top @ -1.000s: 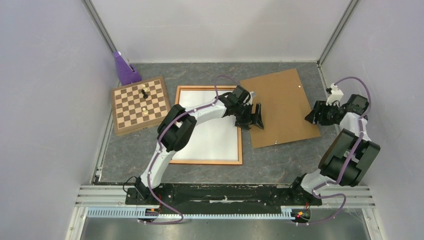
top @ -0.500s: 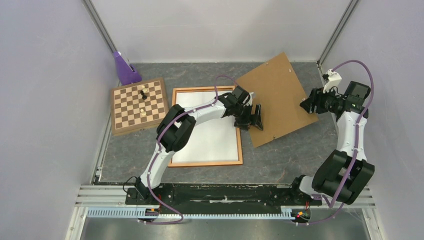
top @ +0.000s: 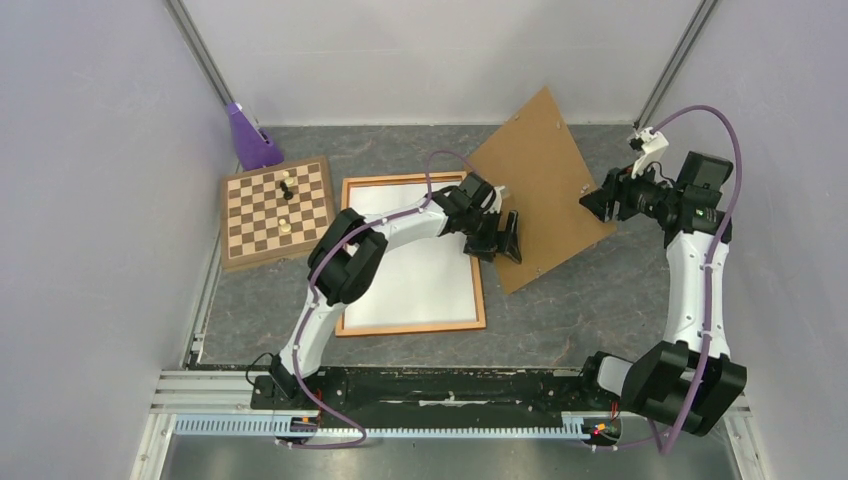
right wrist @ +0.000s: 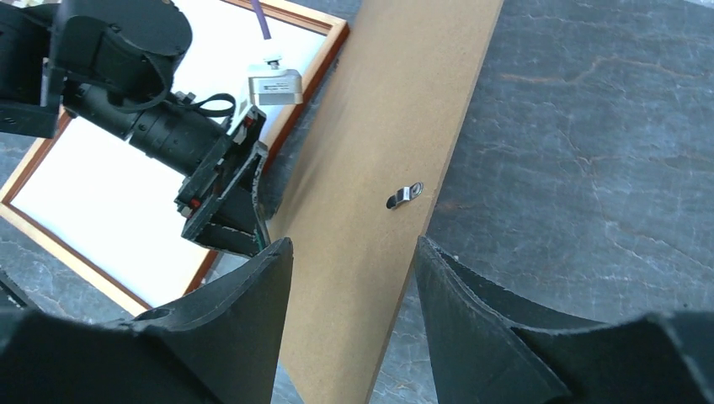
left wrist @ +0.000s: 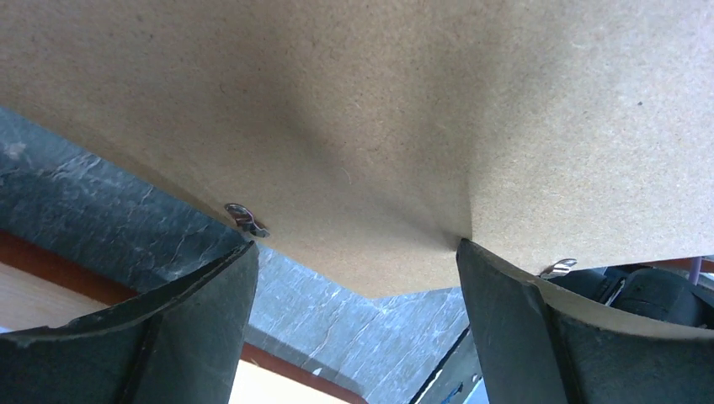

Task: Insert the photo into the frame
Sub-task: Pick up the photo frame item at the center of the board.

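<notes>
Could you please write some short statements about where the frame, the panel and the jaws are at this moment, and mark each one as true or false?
1. The backing panel lies flat. False: it is tilted, and the right gripper holds its right edge up.
2. The left gripper has its jaws wide open. True.
3. The photo lies inside the frame, white side up. True.
4. In the top view, the chessboard is to the right of the frame. False: it is to the left of it.
5. Pieces stand on the chessboard. True.
</notes>
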You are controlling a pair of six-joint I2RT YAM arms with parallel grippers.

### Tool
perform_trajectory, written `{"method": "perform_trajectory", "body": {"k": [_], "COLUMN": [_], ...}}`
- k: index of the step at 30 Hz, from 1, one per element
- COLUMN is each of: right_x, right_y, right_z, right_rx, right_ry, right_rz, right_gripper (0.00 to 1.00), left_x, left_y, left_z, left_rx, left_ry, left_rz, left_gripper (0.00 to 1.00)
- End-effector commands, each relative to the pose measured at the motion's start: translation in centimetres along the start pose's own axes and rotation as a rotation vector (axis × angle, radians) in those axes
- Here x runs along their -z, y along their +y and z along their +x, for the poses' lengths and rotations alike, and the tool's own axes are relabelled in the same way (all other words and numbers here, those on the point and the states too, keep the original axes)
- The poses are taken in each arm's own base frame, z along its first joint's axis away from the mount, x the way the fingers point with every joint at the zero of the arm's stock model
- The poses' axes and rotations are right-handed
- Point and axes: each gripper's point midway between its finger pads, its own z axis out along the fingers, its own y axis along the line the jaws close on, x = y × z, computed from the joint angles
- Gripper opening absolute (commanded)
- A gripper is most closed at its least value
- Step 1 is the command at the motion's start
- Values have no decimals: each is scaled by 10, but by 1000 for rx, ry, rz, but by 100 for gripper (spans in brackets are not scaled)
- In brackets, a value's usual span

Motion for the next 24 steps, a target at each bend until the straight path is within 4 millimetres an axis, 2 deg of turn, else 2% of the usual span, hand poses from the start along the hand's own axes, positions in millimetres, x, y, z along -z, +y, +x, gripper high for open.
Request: {"method": "perform_trajectory", "body": {"k": [1,4,12,17,24], "right_x": [-5,-7,-8,-12,-15], "right_y": [57,65,88,103,118], "right_z": [9,9,1,-1,0], "right_rx": [-117,-109,-81,-64,-42], "right_ry": [45,51,36,33,37], "right_rz": [-190,-206,-257,-305,-353], "right_gripper": [58,57,57,57,57], "left_x": [11,22,49,60,83], "left_y": [-1,-5,-30,-44,-48], "left_z": [13,8,-8,-11,-21], "left_rx": [-71,-96,-148,-171,-177], "left_ry": [29,13,-26,-34,-80], "left_rz": [-3,9,80,123,148], "left_gripper": [94,94,94,94,94]}}
